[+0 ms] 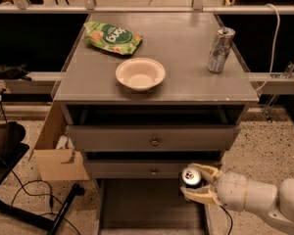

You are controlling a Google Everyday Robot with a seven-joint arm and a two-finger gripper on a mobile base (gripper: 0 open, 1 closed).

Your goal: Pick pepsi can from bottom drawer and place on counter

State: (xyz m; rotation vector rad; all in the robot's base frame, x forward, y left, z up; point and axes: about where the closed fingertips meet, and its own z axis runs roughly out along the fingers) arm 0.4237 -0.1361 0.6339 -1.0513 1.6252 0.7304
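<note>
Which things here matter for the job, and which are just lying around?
For the job: pepsi can, clamped in the gripper over the bottom drawer; counter.
Lying about: chip bag, bowl, silver can, cardboard box.

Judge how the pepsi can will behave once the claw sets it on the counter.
Held in the claw above the bottom drawer, the can is round and metallic, so it may slip in the grip or roll if laid sideways. Set upright on the flat counter, it should probably stand steadily.
</note>
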